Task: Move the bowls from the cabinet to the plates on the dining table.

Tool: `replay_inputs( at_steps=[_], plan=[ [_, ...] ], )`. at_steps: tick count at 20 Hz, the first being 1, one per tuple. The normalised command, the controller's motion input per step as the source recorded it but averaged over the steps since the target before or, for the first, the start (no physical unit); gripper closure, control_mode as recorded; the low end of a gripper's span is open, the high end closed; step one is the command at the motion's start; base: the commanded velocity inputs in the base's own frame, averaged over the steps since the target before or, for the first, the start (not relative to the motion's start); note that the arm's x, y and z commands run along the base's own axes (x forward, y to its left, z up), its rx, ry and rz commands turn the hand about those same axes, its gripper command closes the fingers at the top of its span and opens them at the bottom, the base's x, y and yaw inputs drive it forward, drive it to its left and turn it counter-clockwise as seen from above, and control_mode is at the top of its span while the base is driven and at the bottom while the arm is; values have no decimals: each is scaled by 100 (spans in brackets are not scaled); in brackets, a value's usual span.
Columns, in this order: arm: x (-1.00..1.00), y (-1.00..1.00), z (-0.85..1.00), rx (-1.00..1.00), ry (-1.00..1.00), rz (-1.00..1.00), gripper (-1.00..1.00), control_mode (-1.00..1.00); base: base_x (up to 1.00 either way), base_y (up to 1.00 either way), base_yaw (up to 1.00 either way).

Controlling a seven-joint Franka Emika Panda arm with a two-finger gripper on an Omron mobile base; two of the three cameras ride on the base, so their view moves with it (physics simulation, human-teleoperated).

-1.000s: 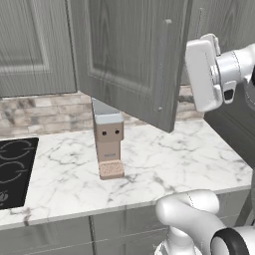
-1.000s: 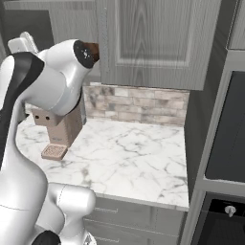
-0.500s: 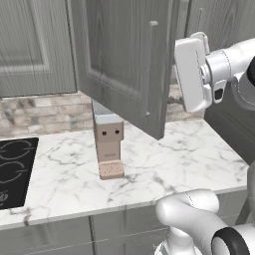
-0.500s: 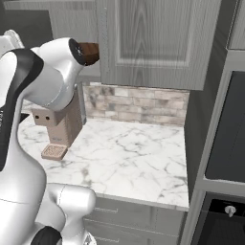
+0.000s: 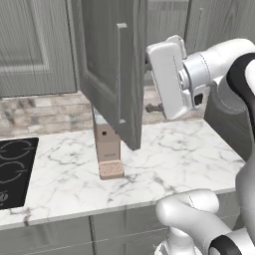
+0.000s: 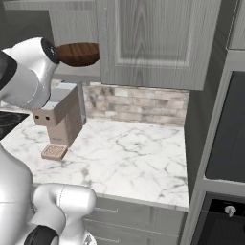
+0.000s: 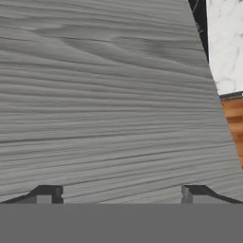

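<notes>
Now end effector [image 7: 121,193] wide open, close against cabinet door [image 5: 112,69] inner face.

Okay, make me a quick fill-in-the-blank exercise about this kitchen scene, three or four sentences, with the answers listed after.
1. The cabinet door above the counter stands ____.
2. In the right base view, the bowl seen in the cabinet is dark ____.
3. The gripper has its jaws ____, holding nothing.
4. On the marble counter to the left lies a black ____.

Missing words: open; brown; open; hob
</notes>
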Motion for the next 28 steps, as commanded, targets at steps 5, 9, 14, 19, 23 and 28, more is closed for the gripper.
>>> replay_inputs(
  at_steps=[5, 9, 14, 19, 23, 28],
  plan=[
    [-5, 56, 0, -1, -7, 0, -100, -100, 0, 0, 0],
    [0, 58, 0, -2, -1, 0, -100, -100, 0, 0, 0],
    [0, 49, 0, -1, 0, 0, -100, -100, 0, 0, 0],
    [0, 25, 0, -1, -2, -1, -100, -100, 0, 0, 0],
    [0, 7, 0, -1, -4, -4, -100, -100, 0, 0, 0],
    [-6, -3, 0, -1, -4, -9, -100, -100, 0, 0, 0]
  ],
)
